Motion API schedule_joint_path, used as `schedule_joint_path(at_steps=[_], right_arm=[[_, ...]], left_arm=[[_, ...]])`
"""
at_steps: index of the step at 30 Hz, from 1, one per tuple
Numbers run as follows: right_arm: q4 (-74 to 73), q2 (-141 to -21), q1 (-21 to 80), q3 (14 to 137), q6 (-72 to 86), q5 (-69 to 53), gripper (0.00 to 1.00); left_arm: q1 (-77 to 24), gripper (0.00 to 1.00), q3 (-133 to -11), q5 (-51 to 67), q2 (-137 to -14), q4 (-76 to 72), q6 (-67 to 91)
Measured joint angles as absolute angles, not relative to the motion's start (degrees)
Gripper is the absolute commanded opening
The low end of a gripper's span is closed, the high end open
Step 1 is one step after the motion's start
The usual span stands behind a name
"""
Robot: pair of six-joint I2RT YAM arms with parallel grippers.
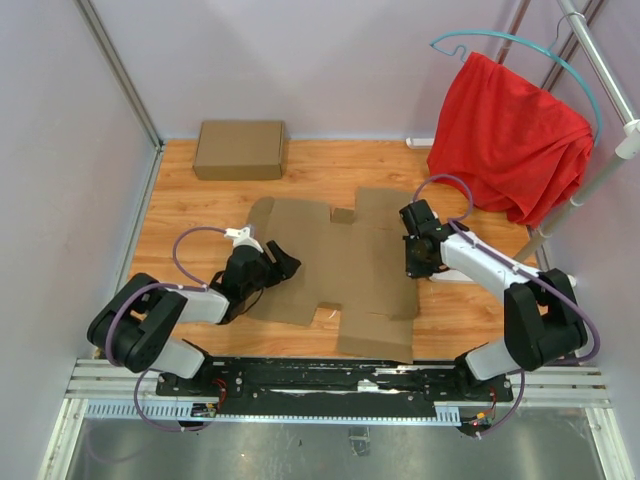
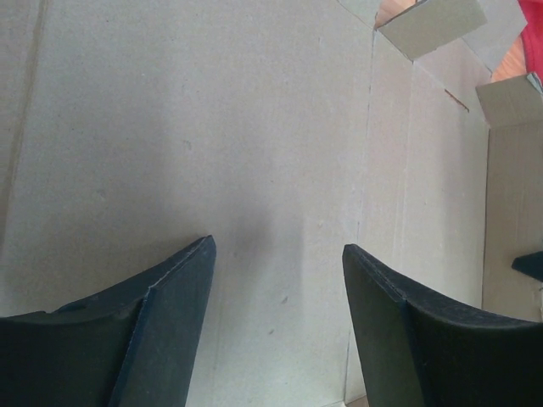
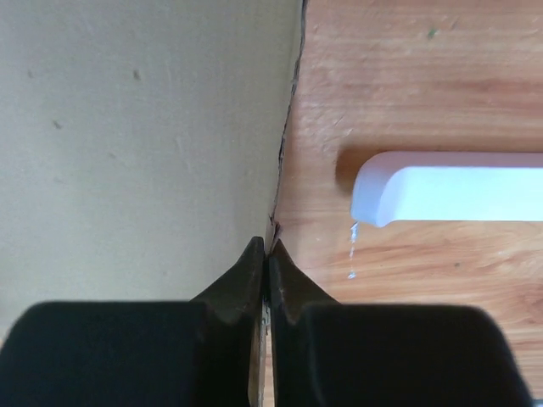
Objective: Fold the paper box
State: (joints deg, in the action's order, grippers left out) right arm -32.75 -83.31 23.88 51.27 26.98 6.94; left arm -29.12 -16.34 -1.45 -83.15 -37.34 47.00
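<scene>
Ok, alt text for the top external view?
An unfolded paper box lies flat on a wooden table, the left gripper over its left side, the right gripper at its right edge. Behind: a closed cardboard box and hanging red cloth.

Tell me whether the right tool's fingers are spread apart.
No: the right tool has its fingers closed against each other, their tips at the edge of the paper box.
</scene>
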Motion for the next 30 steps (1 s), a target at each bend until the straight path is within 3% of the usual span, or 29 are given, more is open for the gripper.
schedule_joint_path(at_steps=[6, 19, 25, 30], right_arm=[[-35.18, -87.94, 23.9, 56.36, 24.01, 10.11, 0.01], [-39.64, -88.55, 26.85, 72.66, 15.09, 13.78, 0.01], [-40.99, -88.18, 33.12, 80.12, 11.2, 15.53, 0.01], [-42.3, -88.23, 39.77, 84.36, 8.88, 18.61, 0.01]], left_arm=[[-30.57, 0.6, -14.31, -2.0, -82.46, -38.57, 47.92], [-41.34, 0.59, -10.59, -3.92, -72.4, -30.83, 55.05], [-45.19, 0.61, -12.08, -4.45, -70.37, -25.19, 57.8], [-45.6, 0.68, -13.41, -4.8, -68.75, -21.02, 58.37]])
